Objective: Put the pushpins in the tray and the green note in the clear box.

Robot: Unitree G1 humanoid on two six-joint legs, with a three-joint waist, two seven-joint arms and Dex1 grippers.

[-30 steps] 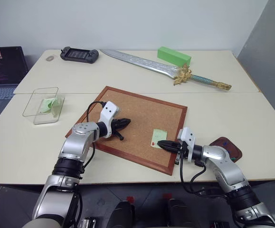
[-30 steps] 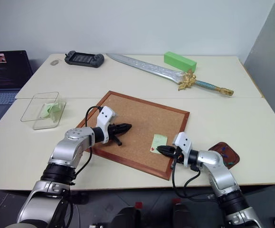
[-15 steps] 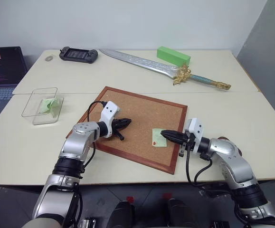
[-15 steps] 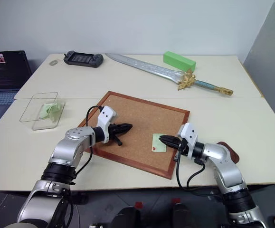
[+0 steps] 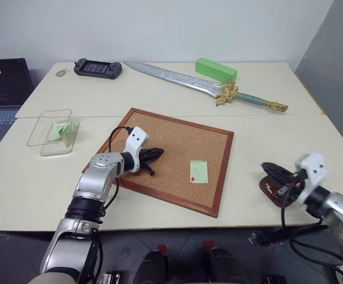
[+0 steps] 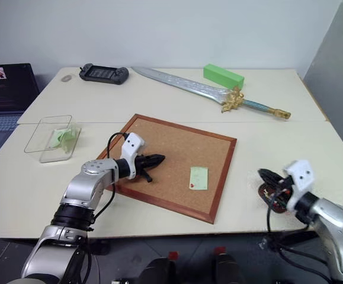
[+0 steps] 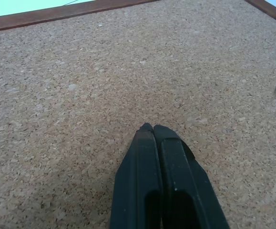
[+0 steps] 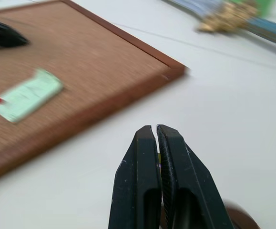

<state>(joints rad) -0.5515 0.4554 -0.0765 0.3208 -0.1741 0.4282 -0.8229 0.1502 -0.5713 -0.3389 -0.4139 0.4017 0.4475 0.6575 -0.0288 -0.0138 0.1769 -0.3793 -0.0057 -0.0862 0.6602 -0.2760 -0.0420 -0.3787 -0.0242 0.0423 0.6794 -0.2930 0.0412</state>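
Both arms: silver-grey metal shells w/ black joint rings btwn segments. Each wrist carries a white plastic block w/ small dark holes, camera housing. Black cable loops from the wrist block back along the forearm on each side. Left gripper (image 5: 154, 154) & right gripper (image 5: 270, 170): two black tapered fingers (image 7: 149, 191) each, smooth matte plastic, shallow recess near the base, tips pressed together.

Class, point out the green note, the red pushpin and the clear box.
green note (image 5: 199, 171), left eye view, middle of the paper.
red pushpin (image 5: 193, 177), left eye view, its head.
clear box (image 5: 43, 147), left eye view, near wall.
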